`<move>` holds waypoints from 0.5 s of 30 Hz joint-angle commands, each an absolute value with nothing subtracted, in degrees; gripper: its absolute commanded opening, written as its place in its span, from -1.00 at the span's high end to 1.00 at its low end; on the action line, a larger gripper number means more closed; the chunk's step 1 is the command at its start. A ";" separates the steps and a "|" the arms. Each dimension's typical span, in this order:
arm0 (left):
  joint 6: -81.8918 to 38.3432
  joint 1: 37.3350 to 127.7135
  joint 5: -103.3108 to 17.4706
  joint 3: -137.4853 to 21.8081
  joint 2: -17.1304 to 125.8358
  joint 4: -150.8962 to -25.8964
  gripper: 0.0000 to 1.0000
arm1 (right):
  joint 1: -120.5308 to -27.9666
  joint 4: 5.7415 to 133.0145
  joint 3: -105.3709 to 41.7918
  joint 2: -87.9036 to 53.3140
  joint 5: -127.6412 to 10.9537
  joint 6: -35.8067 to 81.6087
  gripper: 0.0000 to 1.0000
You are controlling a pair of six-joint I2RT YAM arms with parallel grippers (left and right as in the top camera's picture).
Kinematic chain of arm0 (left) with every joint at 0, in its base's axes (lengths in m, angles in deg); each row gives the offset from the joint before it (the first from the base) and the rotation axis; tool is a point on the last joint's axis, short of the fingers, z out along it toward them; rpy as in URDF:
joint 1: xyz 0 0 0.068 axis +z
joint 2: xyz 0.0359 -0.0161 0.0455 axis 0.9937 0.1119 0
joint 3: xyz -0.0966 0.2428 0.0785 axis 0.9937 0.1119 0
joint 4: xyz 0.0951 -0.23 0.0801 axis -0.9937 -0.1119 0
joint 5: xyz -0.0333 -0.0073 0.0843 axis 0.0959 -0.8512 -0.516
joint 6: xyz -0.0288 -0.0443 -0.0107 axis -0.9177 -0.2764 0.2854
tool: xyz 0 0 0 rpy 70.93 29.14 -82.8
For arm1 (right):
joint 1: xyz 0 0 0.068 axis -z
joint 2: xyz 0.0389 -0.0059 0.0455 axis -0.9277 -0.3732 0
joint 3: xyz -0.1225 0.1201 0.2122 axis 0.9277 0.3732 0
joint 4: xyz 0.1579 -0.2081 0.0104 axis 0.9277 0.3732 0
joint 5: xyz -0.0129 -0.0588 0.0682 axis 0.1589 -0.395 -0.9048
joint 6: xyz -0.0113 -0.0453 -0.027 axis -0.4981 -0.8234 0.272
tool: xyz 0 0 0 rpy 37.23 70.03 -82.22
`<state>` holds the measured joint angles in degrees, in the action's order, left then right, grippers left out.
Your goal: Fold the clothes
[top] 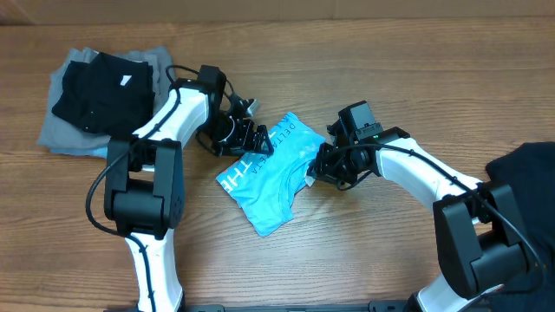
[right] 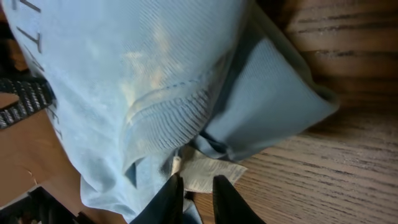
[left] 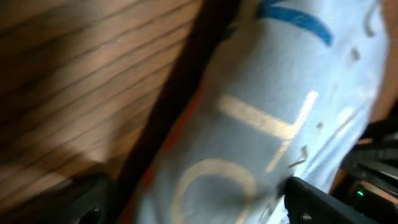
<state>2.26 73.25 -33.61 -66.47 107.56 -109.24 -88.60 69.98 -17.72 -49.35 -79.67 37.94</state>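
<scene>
When I look down from above, the blue shirt [top: 269, 173] lies bunched up in the middle of the table [top: 364, 260]. The left claw [top: 253, 139] is at its left edge and the right claw [top: 319, 166] is at its right edge. A pile of black and grey clothes [top: 95, 100] sits well apart, out past the left arm. Through the left wrist camera the picture is smeary, but the shirt fills it, and the fingers [left: 311, 199] stand wide apart, holding nothing. Through the right wrist camera the fingers [right: 163, 202] are narrow, nearly together, right by the white label [right: 208, 171] at the shirt's edge. The tips sit at the very bottom of the picture, so I cannot tell if they pinch any cloth. I think we are in the middle of folding this shirt. Next I would want a sure pinch on that edge, then lift it and lay it over flat.
</scene>
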 commanded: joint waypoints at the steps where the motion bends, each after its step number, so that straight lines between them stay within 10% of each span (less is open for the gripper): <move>1: 5.47 72.55 -28.60 -66.08 111.98 -108.10 -0.57 | -88.64 69.39 -17.70 -49.09 -79.27 38.86 0.60; 13: 16.79 70.38 -16.67 -66.10 111.98 -110.18 0.92 | -86.57 72.21 -17.77 -49.02 -77.37 36.69 0.61; 15: 20.18 70.54 -14.53 -66.10 111.98 -111.47 0.92 | -85.38 73.85 -17.81 -48.56 -77.35 35.32 0.63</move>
<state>12.79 70.62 -21.09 -66.58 111.17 -110.20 -87.05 72.86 -17.72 -49.35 -78.00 37.26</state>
